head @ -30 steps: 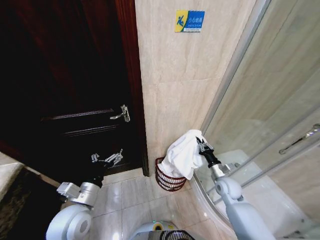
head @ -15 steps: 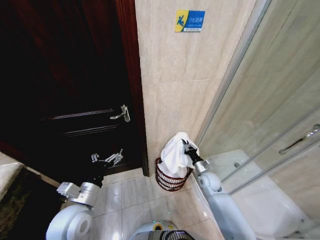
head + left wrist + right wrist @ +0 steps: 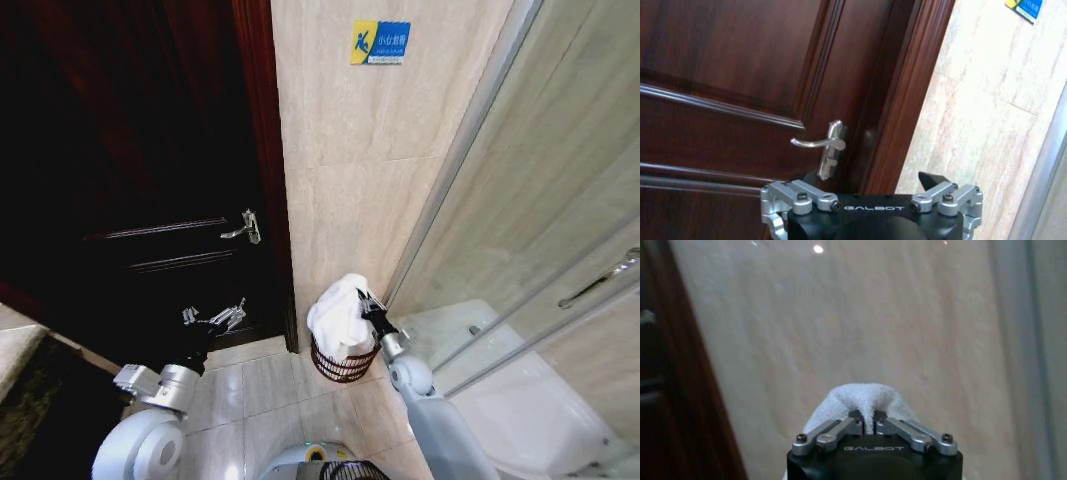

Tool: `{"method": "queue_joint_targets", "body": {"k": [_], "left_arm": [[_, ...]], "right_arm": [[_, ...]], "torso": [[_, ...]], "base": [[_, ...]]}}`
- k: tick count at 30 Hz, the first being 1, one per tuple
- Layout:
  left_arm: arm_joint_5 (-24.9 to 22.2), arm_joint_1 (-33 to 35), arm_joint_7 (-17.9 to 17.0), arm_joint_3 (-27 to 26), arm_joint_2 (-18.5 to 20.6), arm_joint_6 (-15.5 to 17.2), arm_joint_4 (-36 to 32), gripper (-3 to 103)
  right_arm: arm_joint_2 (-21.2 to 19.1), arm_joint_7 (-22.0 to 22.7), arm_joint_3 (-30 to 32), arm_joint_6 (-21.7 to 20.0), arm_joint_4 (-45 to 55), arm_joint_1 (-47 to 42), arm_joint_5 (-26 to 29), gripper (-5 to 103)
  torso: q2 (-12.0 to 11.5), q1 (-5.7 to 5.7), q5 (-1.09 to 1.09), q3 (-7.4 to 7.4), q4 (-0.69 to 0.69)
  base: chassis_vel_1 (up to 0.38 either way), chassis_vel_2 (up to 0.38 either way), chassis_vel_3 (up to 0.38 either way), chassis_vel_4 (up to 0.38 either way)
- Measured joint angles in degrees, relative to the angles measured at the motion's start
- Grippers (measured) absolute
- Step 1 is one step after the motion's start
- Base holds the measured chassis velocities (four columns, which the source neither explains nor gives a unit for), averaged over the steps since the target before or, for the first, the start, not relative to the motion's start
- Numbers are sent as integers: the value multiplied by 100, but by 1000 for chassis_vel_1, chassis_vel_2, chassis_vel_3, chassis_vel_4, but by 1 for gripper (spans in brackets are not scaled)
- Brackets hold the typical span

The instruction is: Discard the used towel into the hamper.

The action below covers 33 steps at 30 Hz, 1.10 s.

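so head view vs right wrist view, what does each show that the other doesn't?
Head view alone: the hamper on the floor by the tiled wall, the towel's bulk draped over its rim, the left gripper idle before the dark door, and the glass shower panel. Right wrist view alone: the fingers pinched on a fold of towel. Shared: the right gripper gripping the white towel, and the beige tiled wall.

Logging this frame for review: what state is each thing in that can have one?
towel: pinched by the right tool, bunched above the hamper, not released.
hamper: upright on the floor by the wall, towel hanging into its top.
right tool: shut on the towel.
left tool: open, holding nothing, near the door.
door: shut, handle level.
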Motion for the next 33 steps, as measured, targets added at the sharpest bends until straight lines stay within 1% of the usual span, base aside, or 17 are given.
{"method": "queue_joint_targets", "body": {"k": [1, 4, 5, 7, 13, 15, 17, 18, 21, 25, 27, 29, 31, 33], "left_arm": [[0, 0, 0, 0, 0, 0, 0, 100], [0, 0, 0, 0, 0, 0, 0, 100], [0, 0, 0, 0, 0, 0, 0, 100], [0, 0, 0, 0, 0, 0, 0, 100], [0, 0, 0, 0, 0, 0, 0, 100], [0, 0, 0, 0, 0, 0, 0, 100], [0, 0, 0, 0, 0, 0, 0, 100], [0, 0, 0, 0, 0, 0, 0, 100], [0, 0, 0, 0, 0, 0, 0, 100], [0, 0, 0, 0, 0, 0, 0, 100], [0, 0, 0, 0, 0, 0, 0, 100], [0, 0, 0, 0, 0, 0, 0, 100], [0, 0, 0, 0, 0, 0, 0, 100], [0, 0, 0, 0, 0, 0, 0, 100]], "right_arm": [[-54, -46, 46, 24, -259, 61, 118, 6], [-98, -107, 67, 36, -459, 121, 209, 6], [-116, -244, 95, 60, -659, 197, 253, 6], [-115, -317, 113, 94, -815, 269, 244, 6], [-7, -420, 120, 207, -1321, 549, -23, 6], [115, -454, 90, 328, -1719, 727, -244, 6], [151, -459, 83, 358, -1835, 772, -300, 6], [232, -468, 82, 431, -2109, 873, -424, 6], [424, -450, 127, 495, -2731, 1116, -658, 6], [505, -428, 127, 480, -2949, 1213, -754, 6], [608, -355, 158, 483, -3121, 1312, -843, 6], [634, -319, 180, 488, -3121, 1338, -835, 6], [635, -171, 201, 496, -2973, 1401, -752, 6], [599, -70, 213, 601, -2931, 1506, -767, 6]], "torso": [[0, 0, 1, 0, 0], [0, 0, 0, 0, 0], [0, 0, 0, 0, 0], [0, 0, 1, 0, 0], [0, 0, -1, 0, 0], [0, 0, -1, 0, 1], [0, 0, -1, 0, 1], [0, 0, 0, 0, 1], [0, 0, 0, 0, 1], [0, 0, -1, 0, 1], [0, 0, 0, 0, 1], [0, 0, 1, 1, 1], [0, 0, 0, 0, 0], [0, 0, -1, 0, 1]], "base": [[0, 0, 0, 0], [0, 0, 0, 0], [0, 0, 0, 0], [0, 0, 0, 0], [0, 0, 0, 0], [0, 0, 0, 0], [0, 0, 0, 0], [0, 0, 0, 0], [0, 0, 0, 0], [0, 0, 0, 0], [0, 0, 0, 0], [0, 0, 0, 0], [0, 0, 0, 0], [0, 0, 0, 0]]}}
